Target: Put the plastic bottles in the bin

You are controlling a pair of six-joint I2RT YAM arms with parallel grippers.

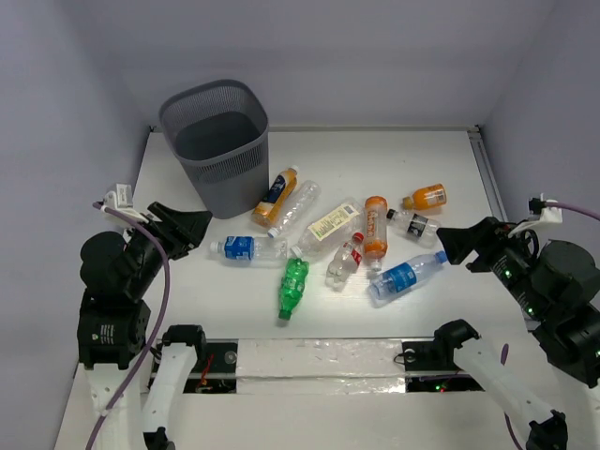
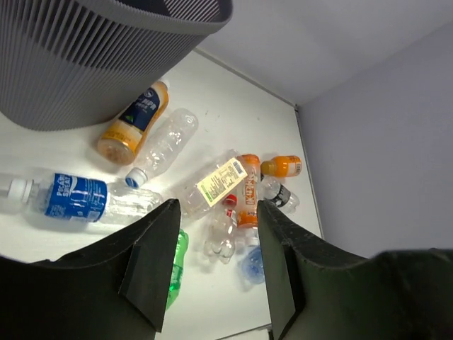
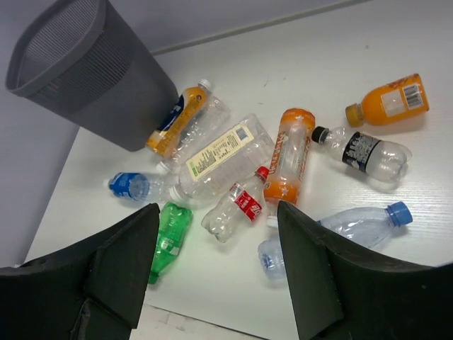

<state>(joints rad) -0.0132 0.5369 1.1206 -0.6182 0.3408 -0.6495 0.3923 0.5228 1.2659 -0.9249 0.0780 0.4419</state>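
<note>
Bin: the dark grey mesh bin (image 1: 220, 173) stands upright at the far left part of the table (image 1: 394, 155).
Bottles, in general: ten plastic bottles lie on their sides on the table, all outside the bin, in a loose group to the right of it and nearer to the arms.
Next to the bin: an orange bottle with dark blue label (image 1: 275, 197) lies just beside the bin's base, and a plain clear bottle (image 1: 296, 206) lies along it.
Middle: a clear bottle with pale label (image 1: 328, 227), a tall orange bottle (image 1: 376, 227) and a small red-label bottle (image 1: 345, 260), whose cap end rests against the tall orange one.
Far right: a short orange bottle (image 1: 427, 198) and, near it, a clear bottle with black label (image 1: 413, 224).
Near row: a white-capped bottle with blue label (image 1: 248, 248) at the left, the green bottle (image 1: 293, 288) in the middle, and a blue-capped bottle (image 1: 405, 276) at the right.
Left fingers: the left fingers (image 2: 152, 269) are at the left side of the table, pointed toward the group; they stand moderately apart and hold nothing.
Right fingers: the right fingers (image 3: 120, 269) are at the right side, near the blue-capped bottle but not touching it; they are spread wide and hold nothing.
</note>
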